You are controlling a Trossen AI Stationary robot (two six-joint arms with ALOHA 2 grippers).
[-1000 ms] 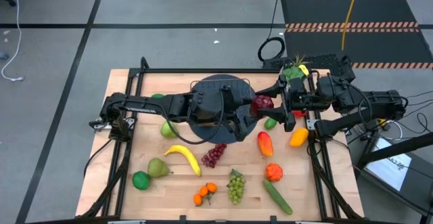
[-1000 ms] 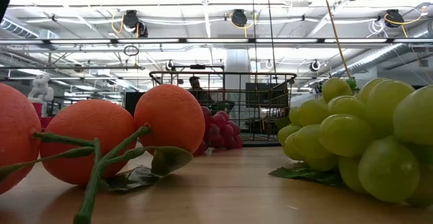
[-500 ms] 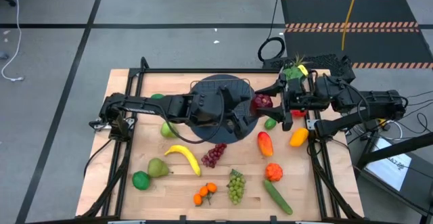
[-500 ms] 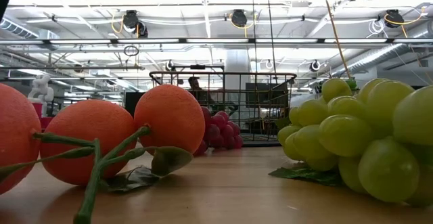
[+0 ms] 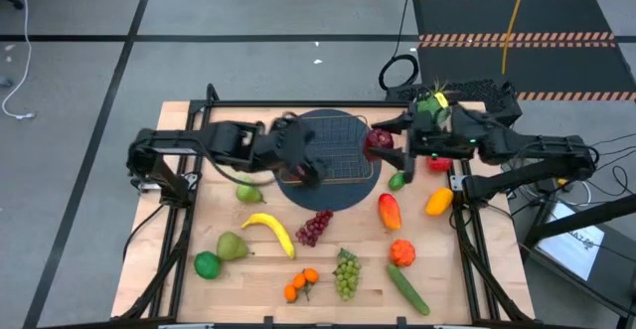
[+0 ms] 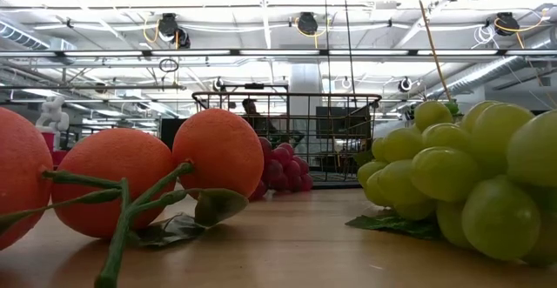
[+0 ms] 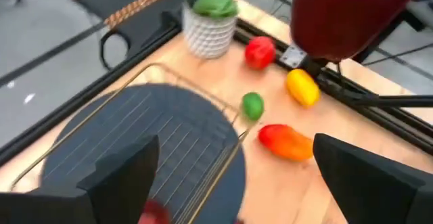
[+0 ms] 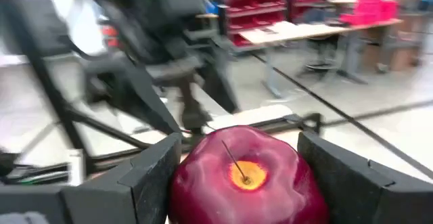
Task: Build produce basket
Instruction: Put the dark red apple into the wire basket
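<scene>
Basket [image 5: 335, 148] is seen near the far middle of the tabletop [image 5: 179, 120], on a round dark mat [image 5: 343, 192], and holds something red, hidden under the left tool in the high view. A dark red apple [image 5: 379, 138] is clamped in the right tool [image 5: 381, 140] at the basket's right rim. The left tool [image 5: 316, 165] is held over the basket's left part with its fingers [image 7: 128, 176] spread wide and nothing between them.

Risk is judged as follows. Both arms are crowded over one small basket, so a collision could be caused if the left one is not cleared first. If the apple is let go at the rim, not past it, it could strike the wire and roll off across the mat. The light basket could also be nudged off the mat by a low tool.

Much is obscured. The basket's left side is covered by the left arm in the high view. The left wrist view is smeared by motion; a reddish patch at its edge cannot be identified. In the low view, the tools cannot be picked out behind oranges [image 6: 113, 179] and green grapes [image 6: 461, 170].
</scene>
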